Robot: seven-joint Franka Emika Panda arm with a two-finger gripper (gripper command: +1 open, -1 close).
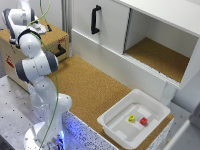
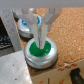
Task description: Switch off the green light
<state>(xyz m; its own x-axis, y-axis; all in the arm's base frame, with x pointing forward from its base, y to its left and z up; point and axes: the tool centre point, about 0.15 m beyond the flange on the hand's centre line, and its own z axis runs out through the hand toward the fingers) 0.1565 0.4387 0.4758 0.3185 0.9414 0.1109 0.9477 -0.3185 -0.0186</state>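
In the wrist view a round green button light (image 2: pixel 45 50) sits in a silver dome housing (image 2: pixel 40 61) on the cork surface. My gripper (image 2: pixel 38 43) is shut, its two fingers pressed together, and the tips rest on or just above the middle of the green button. In the exterior view the arm's hand (image 1: pixel 16 17) is at the far left over the wooden box (image 1: pixel 54 38). There the fingers and the button are hidden behind the arm.
A second silver button housing (image 2: pixel 23 28) stands just behind the green one. In the exterior view, a white cabinet (image 1: pixel 102 30) with a black handle (image 1: pixel 94 19) and an open compartment lines the back. A white tray (image 1: pixel 113 121) holds a yellow block (image 1: pixel 131 118) and a red block (image 1: pixel 143 121).
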